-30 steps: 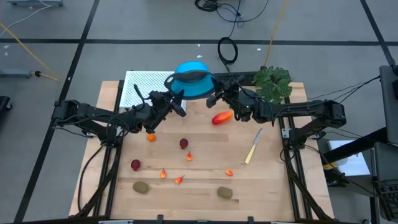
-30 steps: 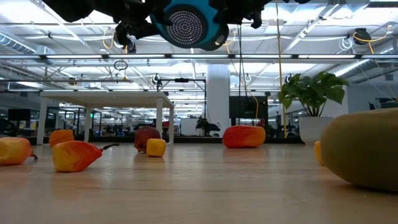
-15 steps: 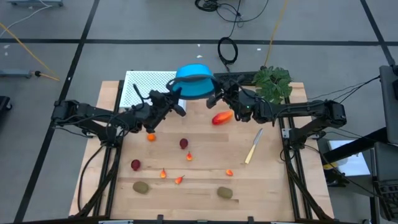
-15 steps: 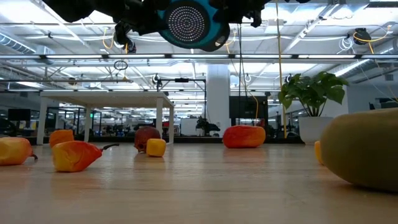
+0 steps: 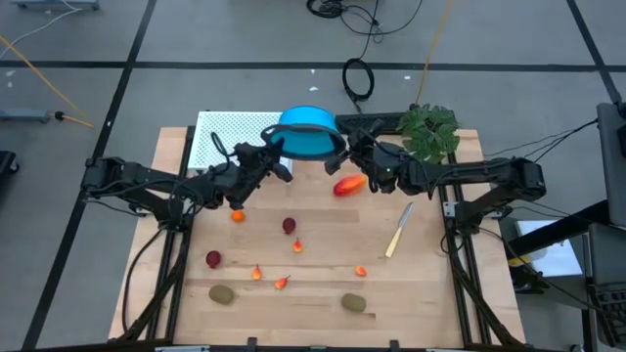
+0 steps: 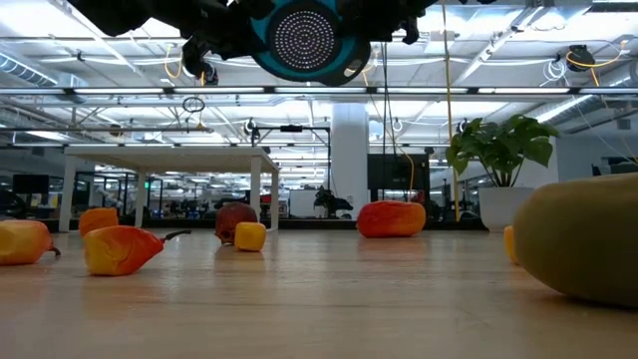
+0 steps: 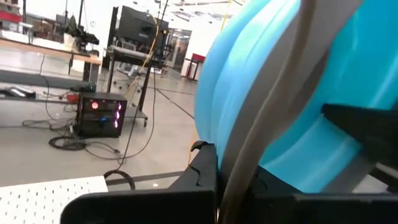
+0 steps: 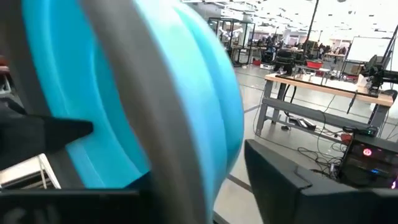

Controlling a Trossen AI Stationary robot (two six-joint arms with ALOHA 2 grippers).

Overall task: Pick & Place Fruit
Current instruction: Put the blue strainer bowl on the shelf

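A blue colander point(image 5: 306, 134) with a grey rim hangs in the air over the table's far middle, between my two grippers. Its perforated bottom point(image 6: 304, 35) shows in the low view. My left gripper point(image 5: 278, 153) is shut on its left side, my right gripper point(image 5: 343, 150) is opening on its right side. Lying on the table are the fruits: a red-orange oval point(image 5: 348, 184), a small orange ball point(image 5: 237, 216), two dark red balls point(image 5: 290, 226) point(image 5: 213, 258), several tiny orange-red bits point(image 5: 297, 245) and two kiwis point(image 5: 223, 293) point(image 5: 353, 303). My left gripper pinches the colander's grey rim point(image 7: 261, 134) on its left side, coming level from the table's left. The colander is lifted clear of the table. My right gripper is letting go of the grey rim point(image 8: 146, 106) on the colander's right side, coming level from the table's right, with the bowl held clear by my left gripper.
A white perforated board point(image 5: 230, 137) lies at the far left of the table, and a leafy green plant point(image 5: 428, 130) stands at the far right. A pale yellow utensil point(image 5: 398, 231) lies right of centre. Bare wood shows between the scattered fruits.
The left gripper has shut on the colander, the right gripper has begun to open, and the colander has turned a little. In the low view its perforated bottom has shifted slightly right and up and faces the camera more squarely. The fruits have stayed where they were.
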